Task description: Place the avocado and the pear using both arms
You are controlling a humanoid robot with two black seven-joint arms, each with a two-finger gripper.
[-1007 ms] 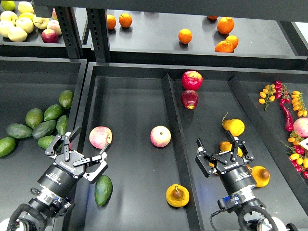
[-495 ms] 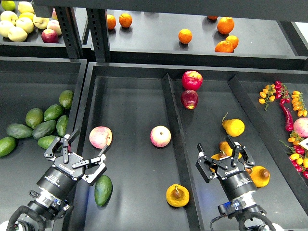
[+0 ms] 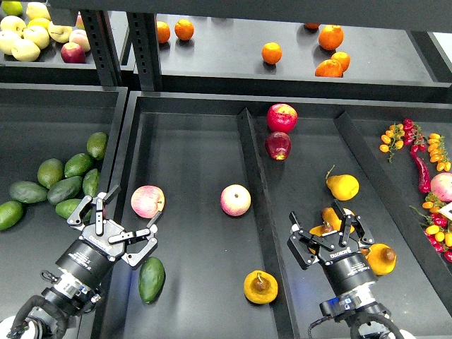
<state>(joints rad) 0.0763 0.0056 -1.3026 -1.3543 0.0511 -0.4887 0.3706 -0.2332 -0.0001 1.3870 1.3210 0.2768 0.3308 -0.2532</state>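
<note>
On the left, eight avocados lie piled in the left bin. My left gripper [image 3: 119, 227] has barely shifted over the last second, jaws spread and empty above the avocado [image 3: 151, 280] lying near, in the middle tray [image 3: 191, 148]; that fruit is still to be picked up. Two pink-yellow apples sit further in, and a pear [image 3: 260, 287] rests near the divider. My right gripper [image 3: 329, 229] has stayed almost still, fingers apart, nothing in them. At least four more pears surround it in the right tray, with two red apples far. So neither gripper has released anything, and reaching for fruit comes next.
</note>
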